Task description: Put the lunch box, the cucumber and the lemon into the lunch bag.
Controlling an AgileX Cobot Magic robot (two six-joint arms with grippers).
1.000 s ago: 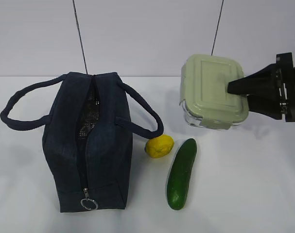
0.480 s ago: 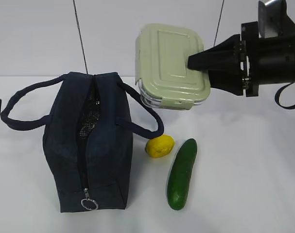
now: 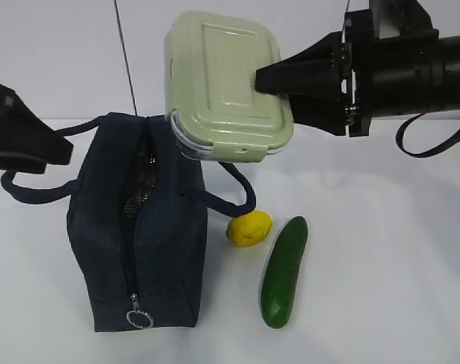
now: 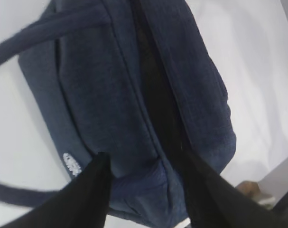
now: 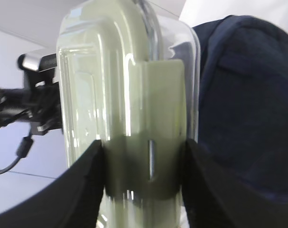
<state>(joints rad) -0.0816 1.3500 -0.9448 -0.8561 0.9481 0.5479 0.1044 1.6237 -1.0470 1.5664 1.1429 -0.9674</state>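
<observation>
Jaws of the right gripper point(image 3: 264, 78) are clamped on the box point(image 3: 226, 87) at its side clip, one finger point(image 5: 87, 185) on the lid face, the other on the clear base, as seen in the right wrist view. The box is held up in the air, tilted with its pale green lid turned toward the camera and its lower left corner just over the right side of the bag point(image 3: 139, 227). The black right arm is stretched in from the right edge of the exterior view.

The left gripper point(image 4: 144, 190) is spread apart, its two dark fingers point(image 4: 89, 194) seen straddling the end of the bag in the left wrist view; whether they are touching the fabric cannot be told. In the exterior view the left arm is seen at the left edge, beside the bag's left handle.

The bag is stood on the white table point(image 3: 381, 288), its top zipper opened, with a dark slit and a glint of silvery lining shown. The ring pull point(image 3: 139, 318) is hung at the near end.

The lemon point(image 3: 249, 227) is lying on the table just right of the bag, below its right handle. The cucumber point(image 3: 283, 270) is laid beside the lemon, to its right, with its near end pointed toward the camera.
</observation>
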